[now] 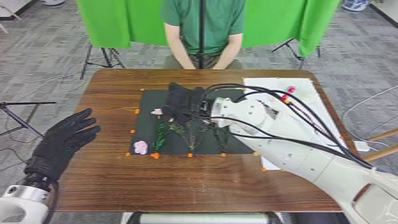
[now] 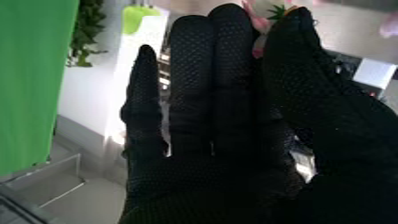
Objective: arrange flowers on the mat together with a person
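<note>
The right hand (image 1: 184, 102) holds a pink flower above the mat (image 1: 208, 148), fingers partly closed, pink petals (image 2: 259, 24) showing between them and the thumb. A pink flower (image 1: 140, 147) lies at the mat's near left corner; the hand would do best to stay level, clear the stems (image 1: 161, 132) beside it and lift straight up, dragging nothing.

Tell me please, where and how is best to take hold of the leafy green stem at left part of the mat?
I would pinch the green stem near its middle, using the left robot hand, from above and the left. It lies along the mat, pointing away from the robot, so thumb and fingers should close across its narrow width.
</note>
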Robot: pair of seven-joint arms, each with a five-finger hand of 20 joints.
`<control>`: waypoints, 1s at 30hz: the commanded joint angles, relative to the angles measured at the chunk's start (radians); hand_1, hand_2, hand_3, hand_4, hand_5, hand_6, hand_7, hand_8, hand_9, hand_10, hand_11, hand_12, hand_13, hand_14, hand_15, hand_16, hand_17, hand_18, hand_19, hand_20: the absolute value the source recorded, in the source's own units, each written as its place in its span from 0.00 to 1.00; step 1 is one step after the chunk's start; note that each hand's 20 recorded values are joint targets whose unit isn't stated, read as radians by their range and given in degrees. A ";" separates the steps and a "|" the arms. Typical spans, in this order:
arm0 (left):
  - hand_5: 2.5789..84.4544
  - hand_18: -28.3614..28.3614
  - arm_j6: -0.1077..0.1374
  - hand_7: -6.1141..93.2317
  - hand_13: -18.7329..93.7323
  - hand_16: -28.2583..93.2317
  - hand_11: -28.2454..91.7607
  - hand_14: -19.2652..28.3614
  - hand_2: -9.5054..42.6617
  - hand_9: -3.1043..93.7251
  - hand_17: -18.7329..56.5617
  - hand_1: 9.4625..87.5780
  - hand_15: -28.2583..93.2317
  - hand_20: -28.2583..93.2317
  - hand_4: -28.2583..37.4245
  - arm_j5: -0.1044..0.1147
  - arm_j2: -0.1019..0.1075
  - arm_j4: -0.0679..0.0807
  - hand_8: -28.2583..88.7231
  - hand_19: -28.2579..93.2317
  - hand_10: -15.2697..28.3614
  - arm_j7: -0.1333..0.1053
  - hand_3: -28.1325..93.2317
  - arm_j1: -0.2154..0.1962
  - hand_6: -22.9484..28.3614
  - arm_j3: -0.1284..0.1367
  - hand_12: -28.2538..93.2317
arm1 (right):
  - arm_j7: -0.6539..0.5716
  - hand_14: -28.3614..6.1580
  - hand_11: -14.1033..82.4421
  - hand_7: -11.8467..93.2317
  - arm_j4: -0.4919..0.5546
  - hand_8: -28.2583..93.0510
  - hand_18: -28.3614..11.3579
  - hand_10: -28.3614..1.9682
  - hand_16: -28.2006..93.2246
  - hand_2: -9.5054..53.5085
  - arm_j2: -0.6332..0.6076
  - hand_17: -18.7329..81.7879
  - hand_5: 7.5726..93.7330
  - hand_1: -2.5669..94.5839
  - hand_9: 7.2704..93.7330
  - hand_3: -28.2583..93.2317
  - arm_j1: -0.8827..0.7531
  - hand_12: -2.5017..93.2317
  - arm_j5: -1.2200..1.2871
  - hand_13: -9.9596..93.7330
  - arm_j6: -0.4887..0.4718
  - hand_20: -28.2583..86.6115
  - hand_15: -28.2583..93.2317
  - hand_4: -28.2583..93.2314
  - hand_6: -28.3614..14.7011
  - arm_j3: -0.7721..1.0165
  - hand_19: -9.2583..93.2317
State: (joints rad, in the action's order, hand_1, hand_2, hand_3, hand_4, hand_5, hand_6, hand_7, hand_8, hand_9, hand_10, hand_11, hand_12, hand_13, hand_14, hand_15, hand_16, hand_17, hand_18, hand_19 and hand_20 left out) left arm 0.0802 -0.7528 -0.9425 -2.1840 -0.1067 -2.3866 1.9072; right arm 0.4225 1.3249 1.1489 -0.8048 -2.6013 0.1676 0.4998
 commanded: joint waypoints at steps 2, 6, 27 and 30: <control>0.38 0.88 0.006 0.24 0.39 0.23 0.40 0.73 0.16 0.34 0.17 0.24 0.48 0.29 0.05 0.002 0.003 0.008 0.16 0.62 0.62 0.000 0.81 -0.005 0.54 -0.005 0.38 | -0.035 0.76 0.34 0.61 -0.040 0.21 0.39 0.79 0.55 0.01 0.038 0.40 0.69 0.52 0.79 0.84 0.018 0.55 -0.072 0.67 -0.019 0.56 0.63 0.00 0.79 -0.004 0.59; 0.38 0.88 0.002 0.24 0.39 0.23 0.39 0.74 0.18 0.34 0.16 0.25 0.48 0.29 0.05 0.002 0.004 0.010 0.16 0.62 0.63 0.002 0.80 0.001 0.54 -0.008 0.38 | -0.051 0.76 0.34 0.60 -0.050 0.21 0.39 0.79 0.55 0.01 0.044 0.40 0.68 0.52 0.79 0.85 0.015 0.55 -0.085 0.67 -0.040 0.56 0.63 0.00 0.79 0.001 0.58; 0.37 0.90 0.002 0.21 0.39 0.23 0.38 0.76 0.21 0.33 0.16 0.26 0.48 0.29 0.11 0.002 -0.003 0.007 0.17 0.62 0.64 0.004 0.76 -0.006 0.56 -0.002 0.37 | -0.091 0.69 0.52 0.56 0.000 0.21 0.36 0.74 0.44 0.00 0.019 0.37 0.61 0.41 0.66 0.87 -0.017 0.36 -0.083 0.61 -0.100 0.57 0.68 0.00 0.76 0.074 0.58; 0.37 0.90 0.001 0.21 0.39 0.23 0.38 0.77 0.21 0.33 0.16 0.26 0.48 0.29 0.11 0.002 -0.009 0.006 0.17 0.62 0.65 0.002 0.76 -0.011 0.56 -0.001 0.38 | -0.122 0.69 0.53 0.55 0.094 0.21 0.36 0.73 0.44 0.00 -0.029 0.37 0.60 0.40 0.65 0.87 -0.064 0.36 -0.018 0.60 -0.132 0.57 0.67 0.00 0.76 0.144 0.58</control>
State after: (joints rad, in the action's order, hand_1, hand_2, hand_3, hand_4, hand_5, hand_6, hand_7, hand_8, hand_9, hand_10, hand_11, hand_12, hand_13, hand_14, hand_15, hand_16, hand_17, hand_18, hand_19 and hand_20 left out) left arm 0.0800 -0.7528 -0.9379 -2.1809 -0.1080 -2.3812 1.9043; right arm 0.3512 1.2828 1.1843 -0.8147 -2.6856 0.0852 0.5409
